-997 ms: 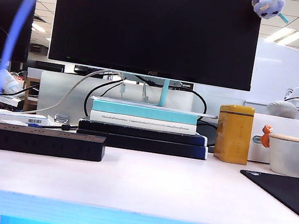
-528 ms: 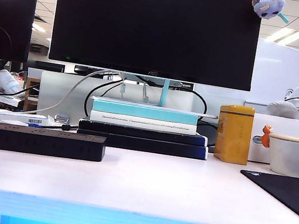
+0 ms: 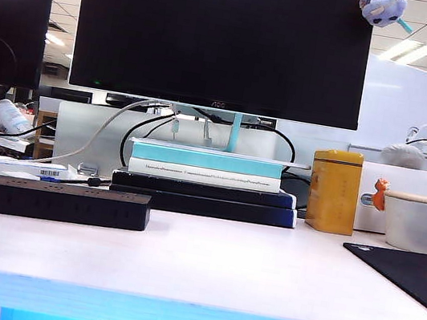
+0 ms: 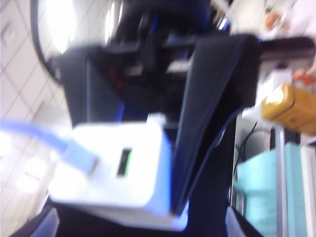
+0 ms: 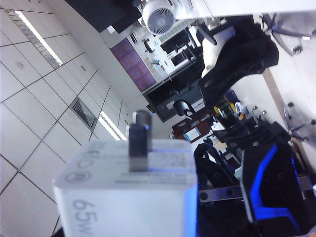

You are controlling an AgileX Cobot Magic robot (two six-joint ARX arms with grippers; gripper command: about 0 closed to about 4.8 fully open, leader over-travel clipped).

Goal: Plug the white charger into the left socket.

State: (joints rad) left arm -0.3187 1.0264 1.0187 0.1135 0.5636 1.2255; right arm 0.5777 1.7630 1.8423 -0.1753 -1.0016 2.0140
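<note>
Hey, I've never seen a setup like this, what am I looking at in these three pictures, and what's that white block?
It is a robot with two arms, each ending in a two-finger hand. One camera off the arms shows the table: a black power strip, a monitor, books, a yellow tin and a cup; neither arm shows there. The other cameras sit on the wrists. The right one sees the white charger, prongs out, apparently held by the right hand. The left hand's finger lies beside it, too blurred to judge a grip.
</note>
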